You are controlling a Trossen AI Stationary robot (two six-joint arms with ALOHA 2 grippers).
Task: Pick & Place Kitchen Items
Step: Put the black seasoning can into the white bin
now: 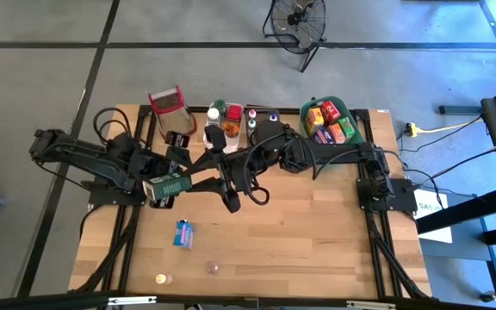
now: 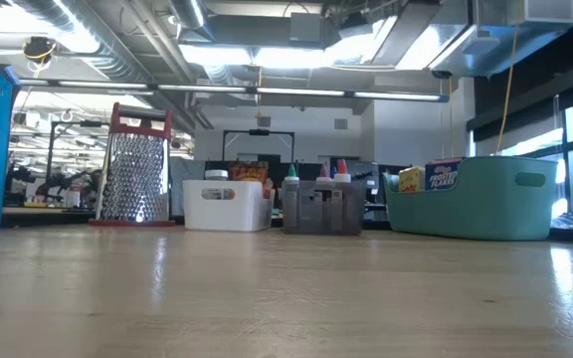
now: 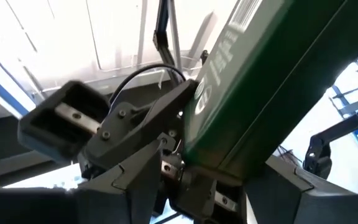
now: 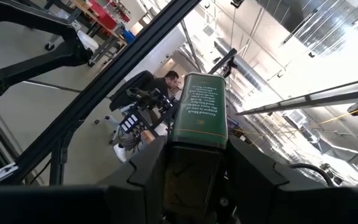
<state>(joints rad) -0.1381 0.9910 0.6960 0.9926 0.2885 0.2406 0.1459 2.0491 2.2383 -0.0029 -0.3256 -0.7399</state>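
My left gripper (image 1: pixel 164 186) is open around a green box (image 1: pixel 170 184) with white print, held over the table's left middle. In the left wrist view the green box (image 3: pixel 260 81) runs up and away from the fingers. My right gripper (image 1: pixel 218 142) reaches in from the right toward the table's left middle and is shut on a small dark green tin (image 4: pixel 199 115) with a printed label. Neither gripper shows in the low view. Other kitchen items stand in the bins along the far edge. My left gripper has the green box's near end (image 3: pixel 229 155) between its two open fingers, coming from the table's left and slanting upward. The box sticks out past the fingers, lifted clear of the table. My right gripper pinches the green tin's lower part (image 4: pixel 197 146) between its two fingers, one on each narrow side. The tin stands out beyond the fingers, its label toward the camera, clear of the table.
Along the far edge stand a red-topped grater (image 1: pixel 167 102), a white bin (image 2: pixel 227 204), a grey bin of bottles (image 2: pixel 321 204) and a green bin (image 1: pixel 354 114) of boxes. A blue packet (image 1: pixel 182 232) and two small items (image 1: pixel 213 268), (image 1: pixel 162 279) lie nearer the front.
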